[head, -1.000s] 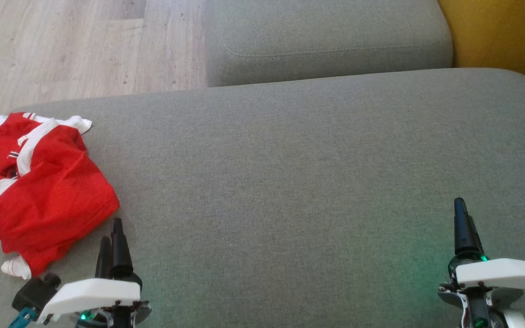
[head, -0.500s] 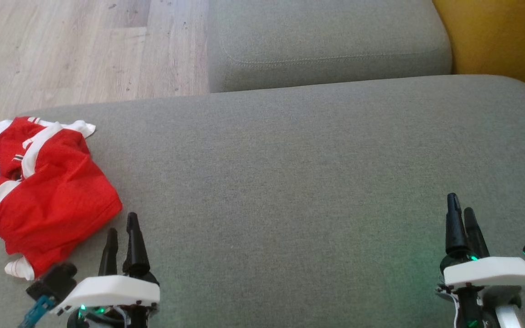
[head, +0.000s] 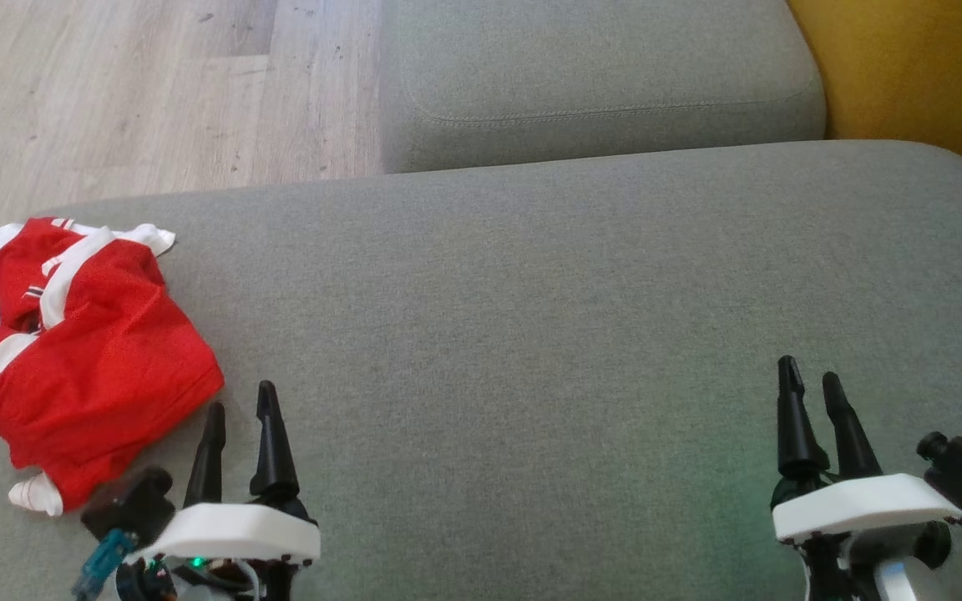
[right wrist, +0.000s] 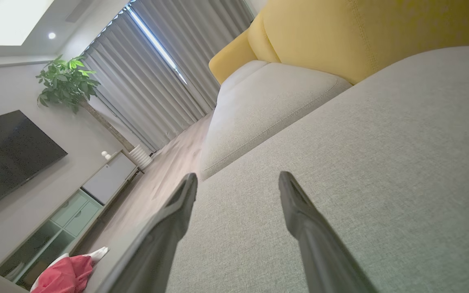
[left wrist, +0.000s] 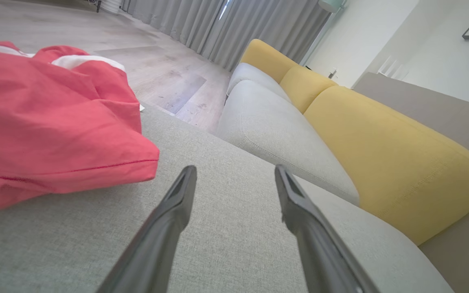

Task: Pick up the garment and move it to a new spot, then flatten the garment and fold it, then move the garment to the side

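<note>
Our left fingers [head: 270, 442] stand apart and empty just beside the crumpled red garment [head: 80, 359], which lies at the left edge of the grey sofa cushion [head: 531, 334]. Our right fingers [head: 792, 426], likewise parted and empty, are well apart from it.

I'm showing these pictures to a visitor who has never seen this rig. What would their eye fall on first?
The bright red garment with white trim, crumpled at the left edge of the grey sofa seat, stands out most. Next, the left gripper, open, close beside it without touching, and the right gripper, open, over bare seat far right. The yellow backrest adds the other strong colour.
</note>
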You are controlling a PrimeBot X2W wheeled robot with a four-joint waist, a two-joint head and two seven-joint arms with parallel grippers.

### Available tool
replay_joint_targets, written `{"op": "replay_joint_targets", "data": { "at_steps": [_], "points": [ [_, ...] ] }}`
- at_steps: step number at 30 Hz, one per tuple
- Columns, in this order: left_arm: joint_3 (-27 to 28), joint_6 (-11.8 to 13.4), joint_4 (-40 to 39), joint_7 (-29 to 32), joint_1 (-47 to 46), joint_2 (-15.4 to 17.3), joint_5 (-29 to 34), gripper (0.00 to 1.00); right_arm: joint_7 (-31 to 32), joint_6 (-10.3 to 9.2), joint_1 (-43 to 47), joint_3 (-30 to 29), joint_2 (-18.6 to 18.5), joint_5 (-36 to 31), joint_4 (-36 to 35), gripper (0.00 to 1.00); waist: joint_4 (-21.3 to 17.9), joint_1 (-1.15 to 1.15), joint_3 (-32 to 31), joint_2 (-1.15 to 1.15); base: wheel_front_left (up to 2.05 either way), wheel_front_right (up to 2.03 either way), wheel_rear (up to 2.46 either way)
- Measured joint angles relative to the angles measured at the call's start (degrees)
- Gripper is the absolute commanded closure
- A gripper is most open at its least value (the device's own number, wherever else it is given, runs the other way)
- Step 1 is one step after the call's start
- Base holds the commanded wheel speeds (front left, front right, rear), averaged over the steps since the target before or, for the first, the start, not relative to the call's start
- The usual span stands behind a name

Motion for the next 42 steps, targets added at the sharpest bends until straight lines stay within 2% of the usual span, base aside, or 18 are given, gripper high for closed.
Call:
{"op": "replay_joint_targets", "data": {
  "at_steps": [6, 23, 42],
  "points": [
    [-1.6, 1.6, -0.5, -1.0, 0.0, 0.7, 4.2, 0.0, -1.0, 0.01, 0.0, 1.4, 0.0, -5.1, -0.1, 0.0, -0.3, 0.0, -0.2, 0.0, 0.0, 0.0, 0.0],
    [-4.2, 4.0, -0.7, -4.0, 0.0, 1.1, 15.2, 0.0, -3.9, 0.11, 1.6, 2.7, -0.1, -19.0, -1.2, 0.0, 0.4, -0.01, -1.0, 0.0, 0.0, 0.0, 0.0],
    [-3.5, 3.9, 0.0, -7.1, 0.1, 1.0, 28.3, 0.0, -7.0, 0.46, 2.0, 1.7, -0.1, -30.5, -1.9, 0.0, -0.8, -0.01, -1.6, 0.0, 0.0, 0.0, 0.0]
  ]
}}
